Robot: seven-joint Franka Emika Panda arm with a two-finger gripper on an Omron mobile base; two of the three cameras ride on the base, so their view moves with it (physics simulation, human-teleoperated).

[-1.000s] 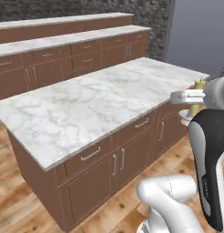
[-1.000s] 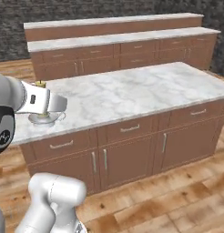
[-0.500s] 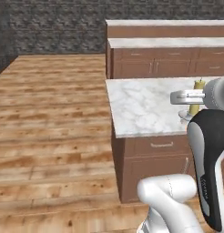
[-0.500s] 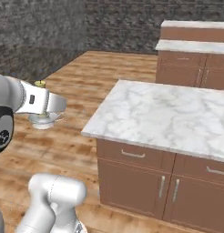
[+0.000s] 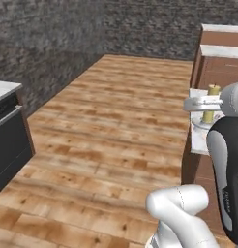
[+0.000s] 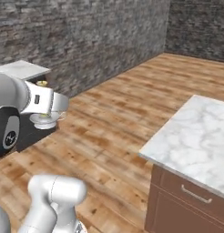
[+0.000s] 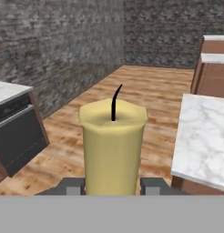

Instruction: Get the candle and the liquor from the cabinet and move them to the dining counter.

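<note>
— Left base view first: where's the candle [image 5: 211, 103]?

— Upright in my gripper [image 5: 202, 102], carried beside a marble top's corner [image 5: 199, 135].

— Right base view?

— Its dish holder [image 6: 43, 120] hangs under my hand, over wooden floor [image 6: 118, 123].

— Hand view?

— Candle stands straight up between my fingertips [image 7: 72, 186], which are clamped on it. No stools in sight, so I judge the dining counter lies elsewhere.

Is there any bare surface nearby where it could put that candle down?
The marble top to the right looks bare right up to its near edge and corner. A pale countertop by the stone wall also shows bare. The candle sits between the fingers.
</note>
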